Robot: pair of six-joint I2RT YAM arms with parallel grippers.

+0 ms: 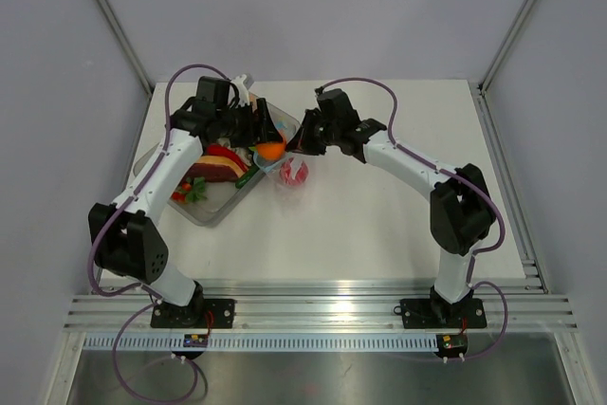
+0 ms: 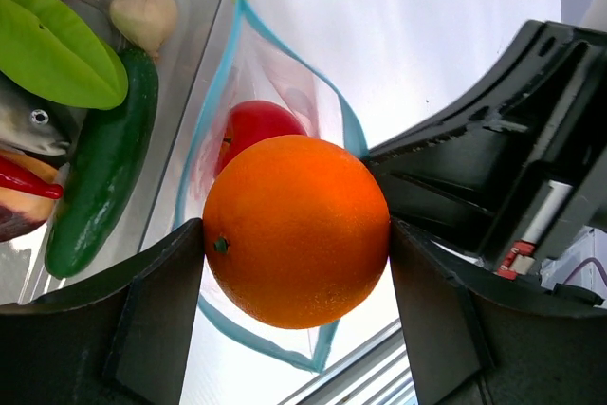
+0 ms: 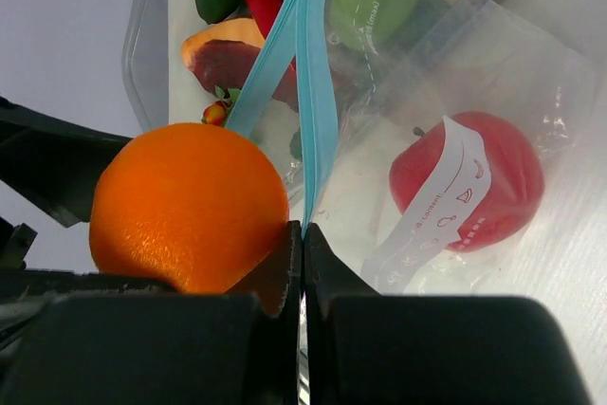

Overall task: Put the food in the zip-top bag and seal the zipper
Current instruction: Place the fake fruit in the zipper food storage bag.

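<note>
Two arm bases (image 1: 190, 315) sit on a ribbed metal rail (image 1: 313, 305) at the near edge, with a white table (image 1: 379, 225) beyond. Both arms bend inward toward the table's far left and meet at the zip-top bag (image 3: 531, 73): left gripper (image 2: 296, 253) clamps an orange (image 3: 188, 204) above its mouth, right gripper (image 3: 302, 234) is pinched shut on the zipper (image 3: 308, 92), seemingly one lip only, a red apple (image 3: 498, 192) inside. Just beside, the clear tub (image 3: 142, 45) holds the remaining food (image 2: 104, 168); plain grey walls (image 1: 313, 7) close the back.

arms (image 1: 180, 163): both stretched forward, angled inward | left hand (image 2: 296, 234): fingers wide, clamping orange (image 3: 190, 206) | right hand (image 3: 302, 234): pinched shut on zipper (image 3: 302, 73)
</note>
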